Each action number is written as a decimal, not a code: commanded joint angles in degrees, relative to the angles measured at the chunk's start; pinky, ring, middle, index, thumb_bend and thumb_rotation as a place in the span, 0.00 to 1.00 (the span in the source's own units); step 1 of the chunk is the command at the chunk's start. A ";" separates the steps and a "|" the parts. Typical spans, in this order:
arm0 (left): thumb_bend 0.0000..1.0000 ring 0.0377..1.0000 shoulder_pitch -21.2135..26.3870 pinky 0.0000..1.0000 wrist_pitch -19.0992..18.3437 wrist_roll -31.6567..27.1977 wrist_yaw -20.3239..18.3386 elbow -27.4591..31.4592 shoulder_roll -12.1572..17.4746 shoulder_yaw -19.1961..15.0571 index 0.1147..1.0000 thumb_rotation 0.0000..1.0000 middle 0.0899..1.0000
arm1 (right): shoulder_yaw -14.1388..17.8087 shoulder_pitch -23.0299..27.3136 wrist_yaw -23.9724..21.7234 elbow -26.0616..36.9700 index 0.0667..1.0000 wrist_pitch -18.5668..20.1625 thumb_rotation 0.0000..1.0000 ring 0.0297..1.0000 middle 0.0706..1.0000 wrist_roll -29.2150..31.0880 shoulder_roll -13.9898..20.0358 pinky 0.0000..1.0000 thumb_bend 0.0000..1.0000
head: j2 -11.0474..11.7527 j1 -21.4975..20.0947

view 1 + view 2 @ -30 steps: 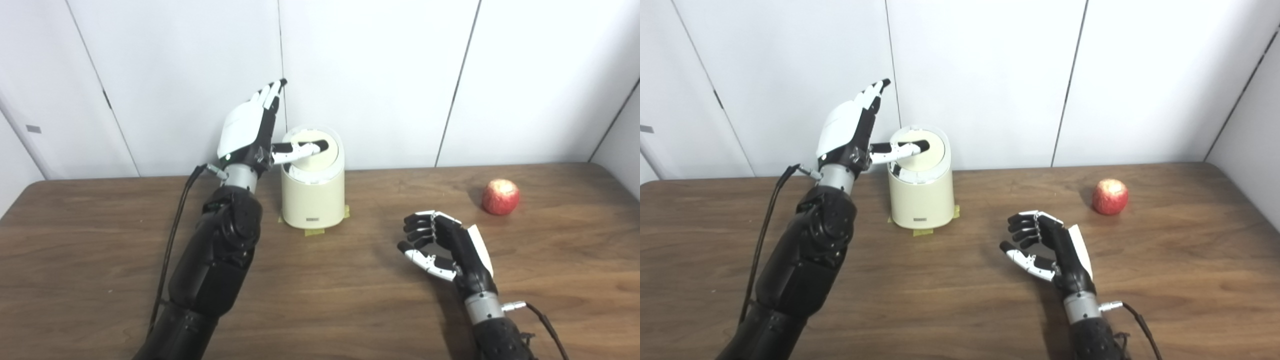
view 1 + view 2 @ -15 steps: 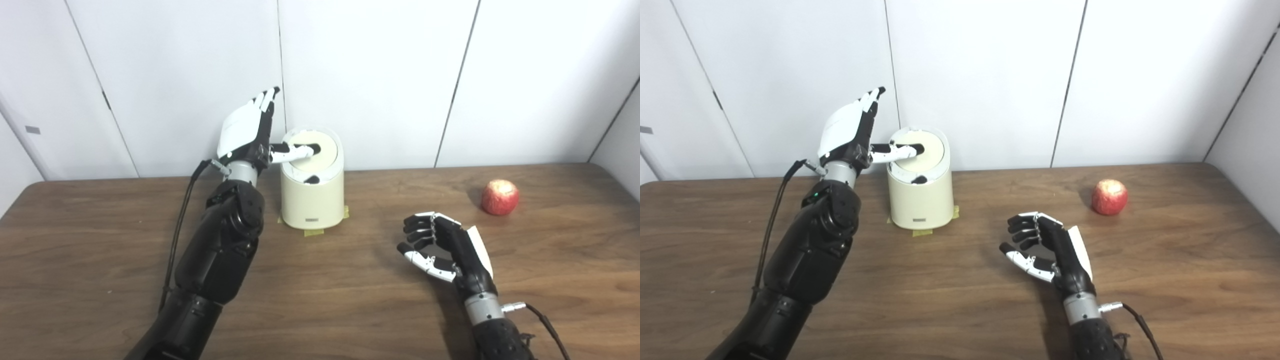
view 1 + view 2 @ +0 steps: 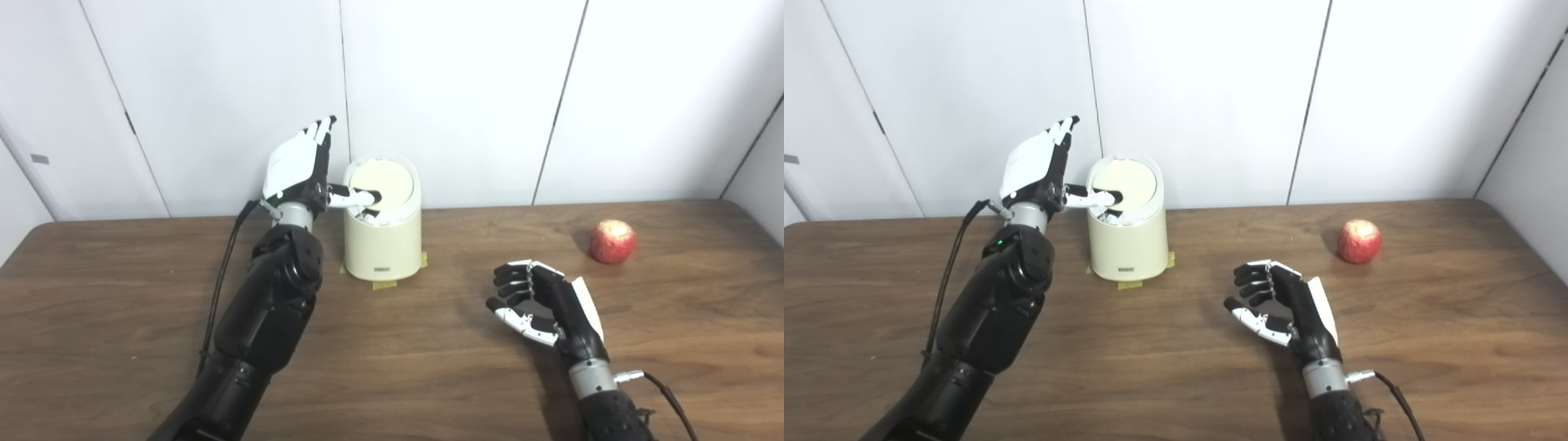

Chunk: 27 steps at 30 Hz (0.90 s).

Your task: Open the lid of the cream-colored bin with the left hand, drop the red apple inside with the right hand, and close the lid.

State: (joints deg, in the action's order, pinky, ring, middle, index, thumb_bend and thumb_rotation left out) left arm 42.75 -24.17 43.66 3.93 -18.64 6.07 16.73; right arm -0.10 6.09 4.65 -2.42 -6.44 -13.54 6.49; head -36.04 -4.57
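while the left hand [image 3: 298,171] stands upright just beside the cream-colored bin [image 3: 383,242] with its fingers straight and spread, its thumb reaches sideways onto the near edge of the lid [image 3: 381,184], and the hand grips nothing. the lid is shut, its round face lying flush with a dark reflection at the near rim under the thumb. the bin sits at the back of the wooden table [image 3: 392,380], close to the white wall panels, on bits of yellow tape [image 3: 383,284]. the right hand [image 3: 1283,306] rests low over the table well right of the bin, palm turned inward, fingers loosely curled and apart around nothing. the red apple [image 3: 1359,241] lies on the table beyond that hand, toward the right, apart from it and far from the bin.
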 commanded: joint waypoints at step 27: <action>1.00 1.00 5.25 1.00 -2.64 26.56 -2.18 0.08 6.27 13.06 1.00 0.15 1.00 | -0.29 1.01 -0.14 2.34 0.55 -0.31 0.08 0.54 0.56 -0.20 -0.82 0.47 0.31 | -0.09 -0.31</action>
State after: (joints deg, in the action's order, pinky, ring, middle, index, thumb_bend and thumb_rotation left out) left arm 46.00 -26.01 68.14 2.33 -19.26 11.50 29.96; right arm -0.43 5.83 4.62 -1.75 -5.84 -14.20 5.48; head -36.12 -4.83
